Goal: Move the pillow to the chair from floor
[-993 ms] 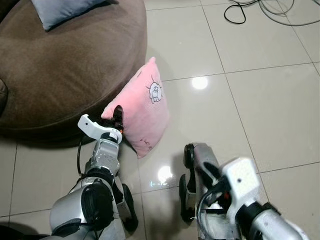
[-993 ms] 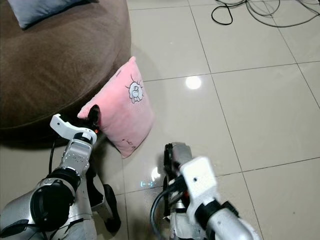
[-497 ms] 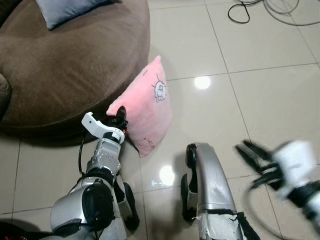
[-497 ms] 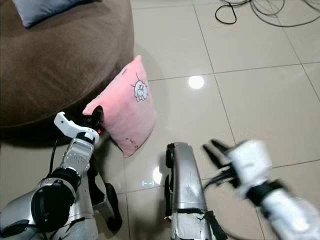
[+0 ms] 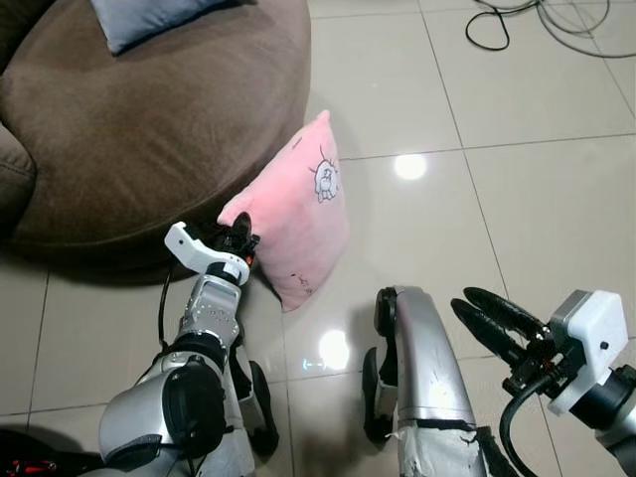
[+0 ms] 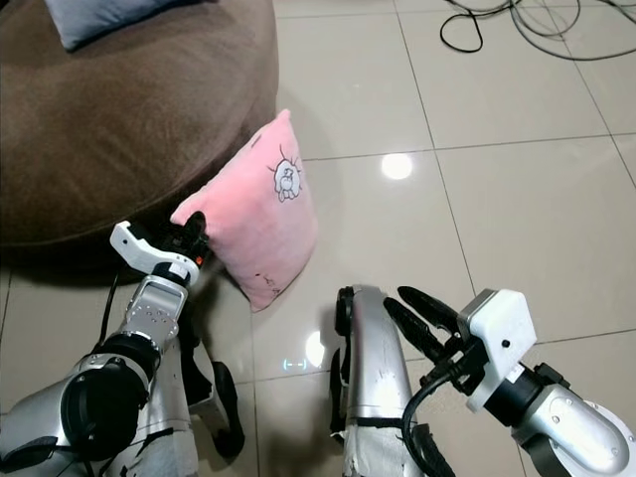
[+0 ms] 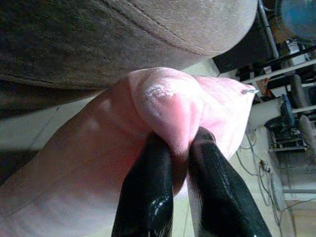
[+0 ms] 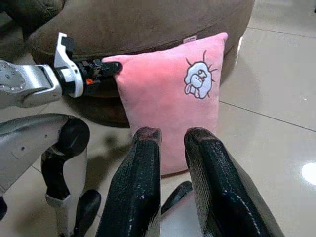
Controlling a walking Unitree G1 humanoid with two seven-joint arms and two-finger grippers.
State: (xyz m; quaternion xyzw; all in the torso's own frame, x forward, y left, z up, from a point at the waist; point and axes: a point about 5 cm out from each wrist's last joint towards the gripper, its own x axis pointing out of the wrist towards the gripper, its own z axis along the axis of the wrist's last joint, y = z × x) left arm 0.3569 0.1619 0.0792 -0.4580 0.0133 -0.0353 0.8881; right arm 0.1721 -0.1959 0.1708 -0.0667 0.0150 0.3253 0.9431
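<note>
A pink pillow [image 5: 298,214] with a small cartoon print stands on edge on the tiled floor, leaning against the side of the round brown chair [image 5: 139,119]. My left gripper [image 5: 241,231] is shut on the pillow's upper left corner; in the left wrist view both black fingers [image 7: 148,187] pinch a fold of the pink fabric [image 7: 163,98]. My right gripper [image 5: 463,300] hovers low at the right, open, its fingers pointing at the pillow [image 8: 168,103] from some way off, nothing between them.
A grey cushion [image 5: 149,15] lies on the chair's seat. Black and white cables [image 5: 537,15] trail over the floor at the far right. My own silver leg [image 5: 412,348] stands between the two arms, just in front of the pillow. Shiny beige tiles stretch to the right.
My right arm has swung up from low in front of me out to the right, its gripper now pointing at the pillow. The left gripper has kept its hold on the corner.
</note>
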